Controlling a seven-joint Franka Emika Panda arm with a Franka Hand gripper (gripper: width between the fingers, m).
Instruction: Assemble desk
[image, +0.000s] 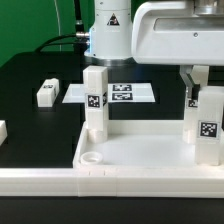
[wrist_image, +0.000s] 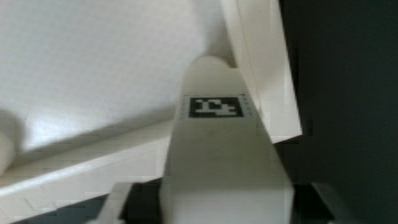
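Observation:
The white tabletop (image: 150, 150) lies tray-like near the front, with an open round socket (image: 92, 157) at its near left corner. One white leg (image: 95, 100) with a tag stands upright at its far left corner. My gripper (image: 197, 92) is shut on a second tagged leg (image: 208, 125) and holds it upright at the near right corner. In the wrist view my gripper (wrist_image: 222, 205) clamps this leg (wrist_image: 222, 150) from both sides, its end close against the tabletop's rim (wrist_image: 258, 60). Whether the leg sits in its socket is hidden.
Two loose white legs lie on the black table, one (image: 47, 93) at the exterior view's left and one (image: 2, 130) at the left edge. The marker board (image: 112, 93) lies behind the tabletop. The robot base (image: 108, 30) stands at the back. A long white rail (image: 100, 186) runs along the front.

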